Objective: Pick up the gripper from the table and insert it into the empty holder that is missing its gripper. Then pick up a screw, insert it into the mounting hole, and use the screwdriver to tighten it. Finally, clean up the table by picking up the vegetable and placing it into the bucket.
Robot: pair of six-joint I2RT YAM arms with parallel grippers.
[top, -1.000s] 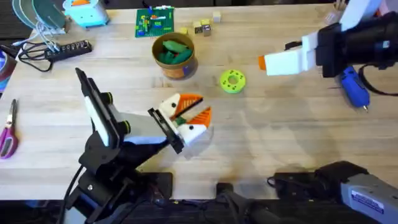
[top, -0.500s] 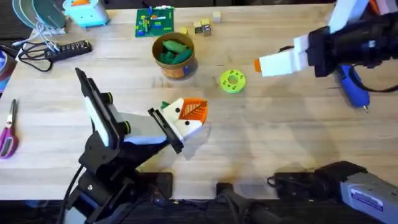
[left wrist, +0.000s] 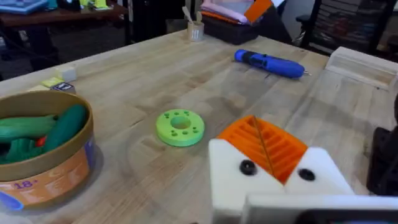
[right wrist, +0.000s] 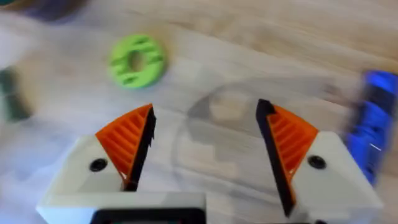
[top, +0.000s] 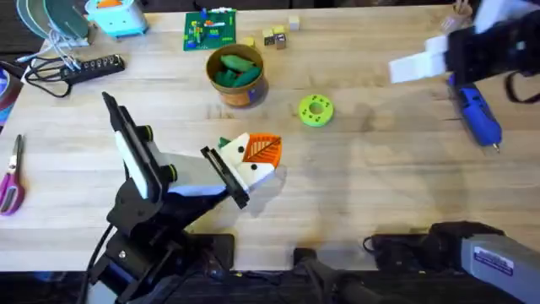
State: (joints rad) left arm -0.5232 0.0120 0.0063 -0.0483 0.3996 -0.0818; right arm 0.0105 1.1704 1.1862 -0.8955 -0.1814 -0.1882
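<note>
- Spreading across the overhead view is a pale wooden table (top: 363,169); at its far edge sit a green circuit board (top: 210,30), small wooden cubes (top: 274,36) and a light blue box (top: 117,17), with a black power strip (top: 89,67) and scissors (top: 12,176) on the left.
- The room shows in the left wrist view: dark furniture and a tray of pink items beyond the far table edge.
- The bucket (top: 237,76) stands near the far middle with green toy vegetables (left wrist: 40,127) inside; the lime-green disc (top: 315,110) lies to its right, apart from it.
- The screwdriver (top: 477,116) lies at the far right, just beside the right gripper (right wrist: 205,134), whose orange-padded fingers (right wrist: 130,140) stand wide apart over bare wood, holding nothing.
- The left gripper (top: 253,156) rests at the table's middle, fingers together; a sliver of green shows at its left edge, and whether anything is clamped I cannot tell.
- Compared with a second ago, the left gripper's fingers have closed from a spread V, and the right gripper has drawn back toward the far right corner, nearer the screwdriver.
</note>
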